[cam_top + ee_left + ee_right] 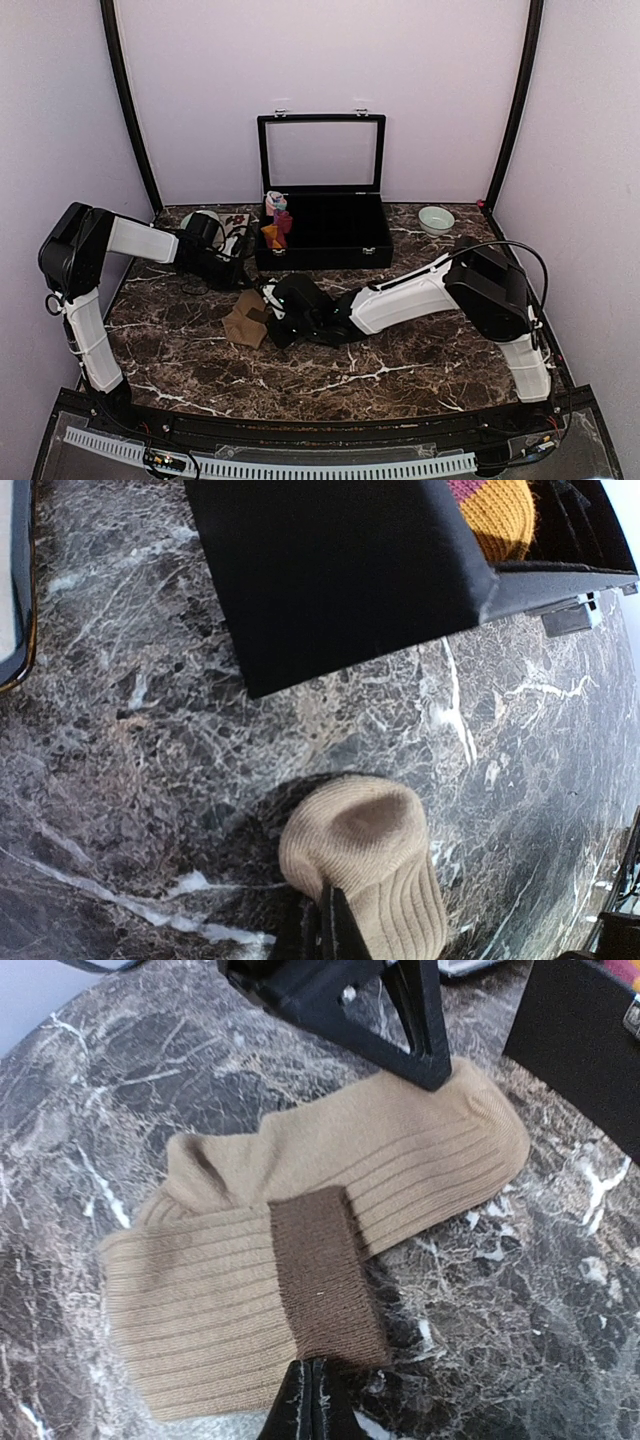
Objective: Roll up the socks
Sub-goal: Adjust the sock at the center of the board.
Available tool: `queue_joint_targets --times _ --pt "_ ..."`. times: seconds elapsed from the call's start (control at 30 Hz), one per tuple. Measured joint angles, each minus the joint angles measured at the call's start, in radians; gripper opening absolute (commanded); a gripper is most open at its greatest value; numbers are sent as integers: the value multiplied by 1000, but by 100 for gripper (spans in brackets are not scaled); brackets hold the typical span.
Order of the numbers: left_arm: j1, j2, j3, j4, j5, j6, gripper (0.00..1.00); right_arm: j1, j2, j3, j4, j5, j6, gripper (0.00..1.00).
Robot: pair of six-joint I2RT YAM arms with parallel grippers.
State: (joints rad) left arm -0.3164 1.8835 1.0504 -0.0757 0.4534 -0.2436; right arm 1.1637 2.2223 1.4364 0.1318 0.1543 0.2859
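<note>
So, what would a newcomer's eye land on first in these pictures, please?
A tan sock lies mid-table on dark marble, the left gripper at its toe and the right gripper closed at its brown cuff. Behind stands an open black case, bright socks bunched in its left end.

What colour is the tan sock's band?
The band is dark brown; right wrist view shows it best.

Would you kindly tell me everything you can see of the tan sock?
The tan sock is soft ribbed knit, lying flat on the marble table, folded over itself with its darker brown cuff on top. The left fingers press its rounded toe end; the right fingers are shut on the cuff's edge.
</note>
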Motion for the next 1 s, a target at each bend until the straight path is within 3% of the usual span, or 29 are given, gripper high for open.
queue_joint_targets --times 0.3,0.57,0.7,0.77,0.83,0.9,1.0 --pt "1 4 3 0 0 0 0 24 -82 -21 48 -31 -32 0" --pt "12 17 12 0 4 0 0 161 -171 -71 35 -145 -72 0" --pt "14 19 19 0 11 0 0 189 -205 -175 26 -185 -48 27" --pt "15 20 23 0 15 0 0 158 -203 -197 10 -200 -23 43" --pt "16 20 23 0 19 0 0 103 -196 -191 2 -205 4 53" --pt "17 20 23 0 22 -1 0 39 -166 -139 -8 -183 10 60" --pt "18 20 23 0 27 -4 0 -30 -95 -34 0 -127 3 62"
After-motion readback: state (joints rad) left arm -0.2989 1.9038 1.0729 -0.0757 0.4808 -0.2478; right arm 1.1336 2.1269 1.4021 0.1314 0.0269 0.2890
